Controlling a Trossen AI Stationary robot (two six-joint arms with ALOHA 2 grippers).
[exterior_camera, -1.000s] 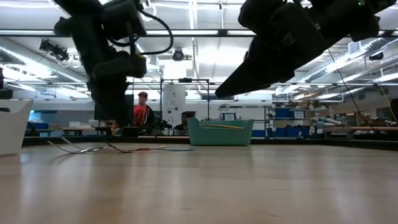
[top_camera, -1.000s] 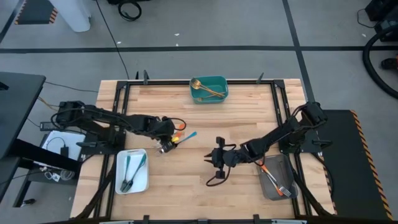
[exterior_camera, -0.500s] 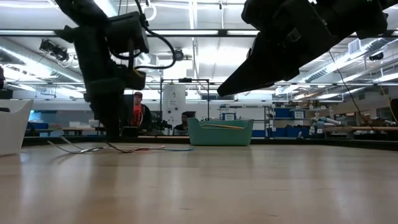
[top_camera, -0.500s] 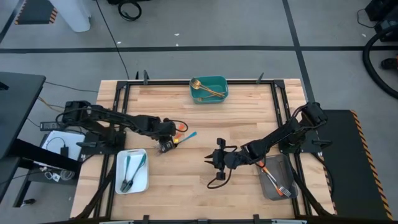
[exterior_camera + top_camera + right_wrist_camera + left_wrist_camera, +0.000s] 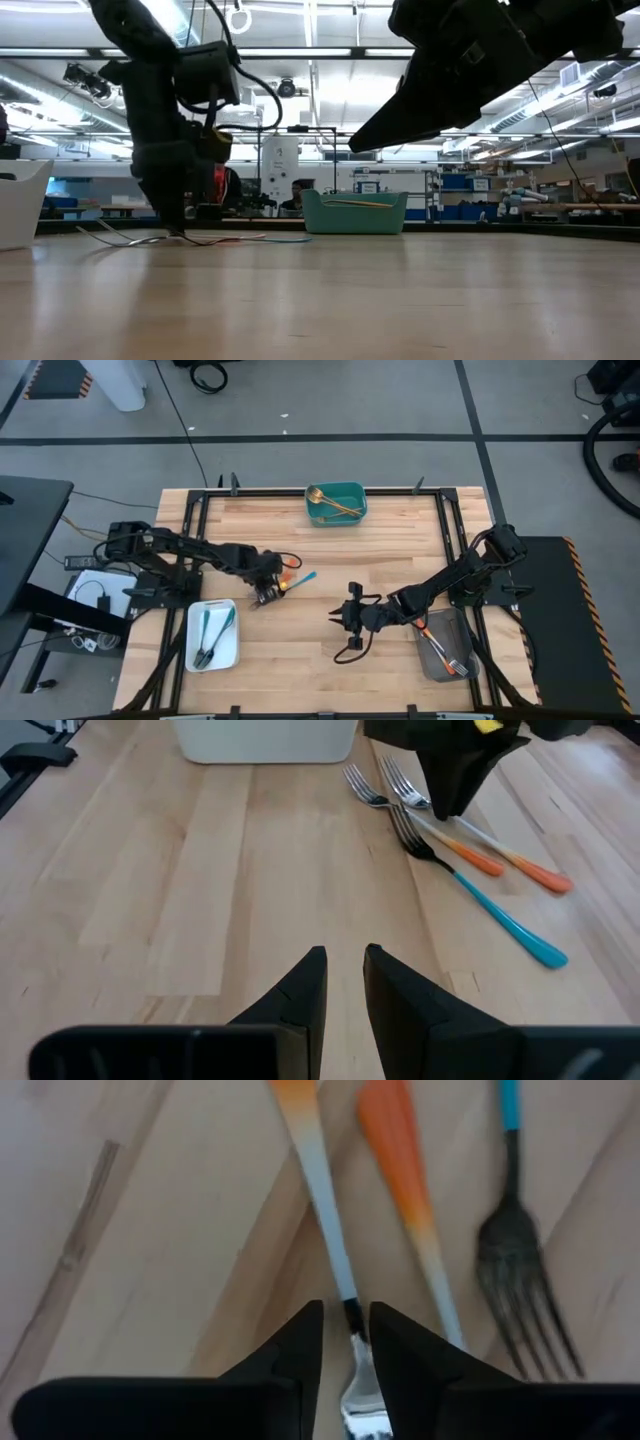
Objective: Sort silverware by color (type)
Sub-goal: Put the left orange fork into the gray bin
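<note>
Three forks lie flat on the wood left of the table's middle (image 5: 290, 580): two orange-handled with silver heads (image 5: 455, 845) and one teal-handled with a dark head (image 5: 480, 900). My left gripper (image 5: 265, 596) is down at the tabletop (image 5: 172, 228), open. Its fingers stand on either side of the thin neck (image 5: 350, 1318) of one orange-handled fork, and a gap shows on both sides. The other orange handle (image 5: 395, 1150) and the teal fork (image 5: 515, 1250) lie beside it. My right gripper (image 5: 347, 619) hovers near the table's middle, slightly open (image 5: 343, 965), holding nothing.
A teal tray (image 5: 357, 493) at the far edge holds gold silverware. A white tray (image 5: 192, 650) near the left front holds teal-handled pieces. A grey tray (image 5: 432, 663) at the right front holds orange-handled pieces. Bare wood lies between the arms. People stand in the room behind (image 5: 225, 185).
My left gripper has come down toward the heads of the forks, ending at the tabletop with its fingers around one fork's neck. The forks have not moved.
</note>
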